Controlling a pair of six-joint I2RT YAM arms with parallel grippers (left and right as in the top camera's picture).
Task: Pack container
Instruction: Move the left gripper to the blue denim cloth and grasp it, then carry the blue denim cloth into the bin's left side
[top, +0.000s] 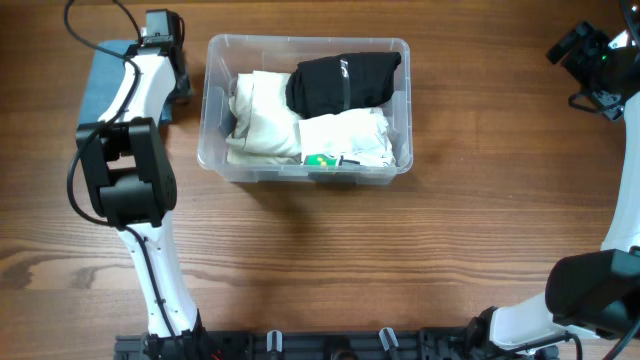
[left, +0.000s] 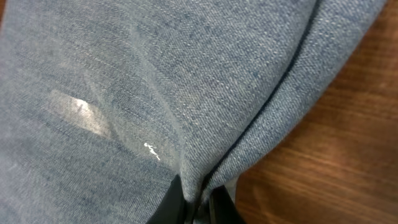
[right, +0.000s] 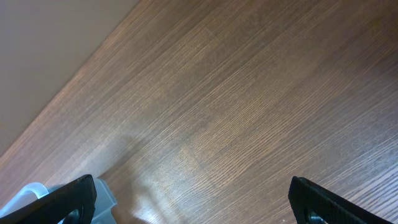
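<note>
Pinches soft, limp jeans (left: 124, 93) at a fold with the left end effector (left: 198, 206), holds the right end effector (right: 196, 199) spread; likely sags en route to the container (top: 208, 110).

One fixed high view, two wrist views.
The overhead camera looks straight down on the whole bench (top: 320, 260) from far. The left wrist camera sits very near a blue denim cloth (left: 124, 93), which fills most of its frame; overhead shows this cloth at the far left. The right wrist camera faces slanted down at bare wood, past the right pincer (right: 199, 208).
</note>
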